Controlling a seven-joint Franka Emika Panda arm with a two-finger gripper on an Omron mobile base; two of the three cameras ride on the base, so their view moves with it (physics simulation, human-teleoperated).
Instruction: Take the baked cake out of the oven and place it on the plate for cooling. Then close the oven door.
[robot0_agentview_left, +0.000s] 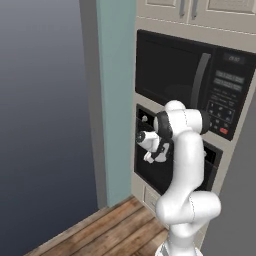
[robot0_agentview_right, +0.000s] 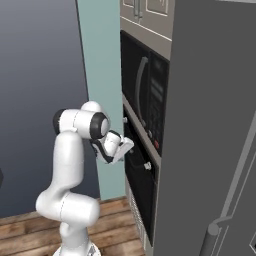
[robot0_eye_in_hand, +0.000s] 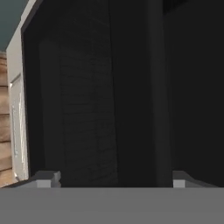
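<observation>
In the left base view I see my white arm rising from the lower right and bending toward a tall cabinet column, with the claw (robot0_agentview_left: 151, 156) held close in front of the oven (robot0_agentview_left: 150, 172), whose black front sits below a larger black microwave (robot0_agentview_left: 190, 85) with a keypad. One small silver knob (robot0_agentview_left: 144, 119) shows on the oven's control strip just above the claw. Wooden floor (robot0_agentview_left: 110, 227) lies below, and a pale teal wall panel (robot0_agentview_left: 116, 100) stands to the left. In the right base view the arm rises from the lower left, and the claw (robot0_agentview_right: 121, 150) reaches toward the oven door (robot0_agentview_right: 137, 185), which stands upright and shut; a silver knob (robot0_agentview_right: 147, 165) sits just beside the claw. In the hand view the oven door (robot0_eye_in_hand: 87, 100) fills the frame as a dark glossy panel, the two fingertips (robot0_eye_in_hand: 48, 178) spread wide apart at the bottom, pinching nothing.
</observation>
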